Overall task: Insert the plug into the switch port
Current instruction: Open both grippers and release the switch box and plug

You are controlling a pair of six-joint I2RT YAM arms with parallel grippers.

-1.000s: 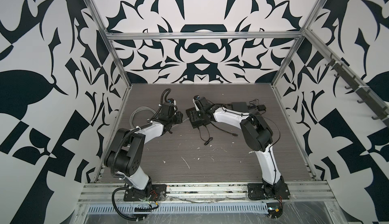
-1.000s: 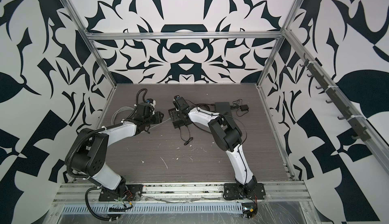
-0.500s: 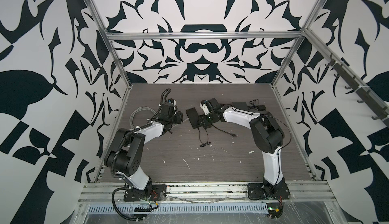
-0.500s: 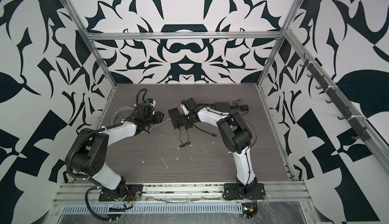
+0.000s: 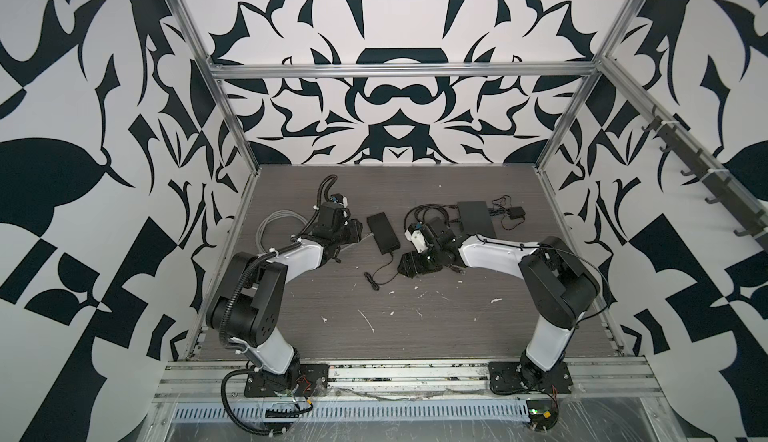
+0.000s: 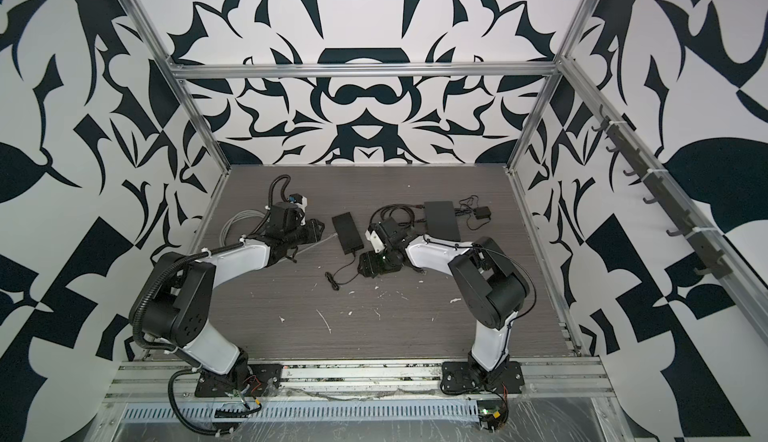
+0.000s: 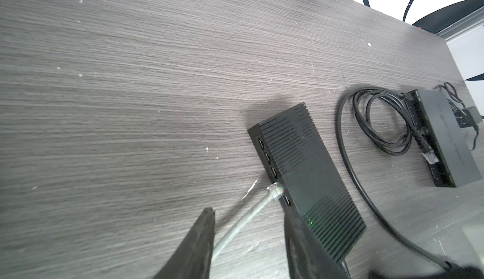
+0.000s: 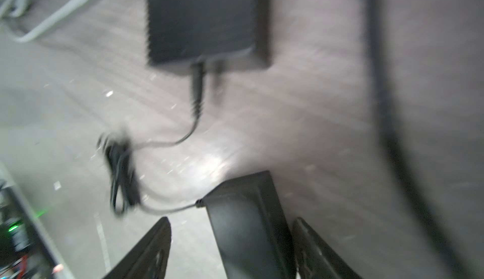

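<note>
The black ribbed switch (image 5: 383, 232) (image 6: 348, 232) (image 7: 309, 180) lies mid-table, green lights lit. The clear plug (image 7: 275, 188) on a grey cable (image 7: 243, 220) rests with its tip against the switch's row of ports; I cannot tell how deep it sits. My left gripper (image 7: 247, 214) (image 5: 358, 234) is open, and the cable runs loose between its fingers. My right gripper (image 8: 231, 222) (image 5: 411, 269) is open around a black power adapter (image 8: 248, 233). The adapter lies against one finger, with a gap to the other. The right wrist view is blurred.
A thin cord bundle (image 8: 120, 165) (image 5: 374, 282) links the switch and the adapter. A second black box (image 5: 476, 217) (image 7: 445, 136) with a black cable coil (image 7: 377, 123) and a small adapter (image 5: 516, 213) sits at the back right. Grey cable loops (image 5: 276, 228) lie far left.
My right gripper has pulled away from the switch toward the front right and now straddles the power adapter, its jaws a little narrower. The left arm, switch and plug have not moved.
</note>
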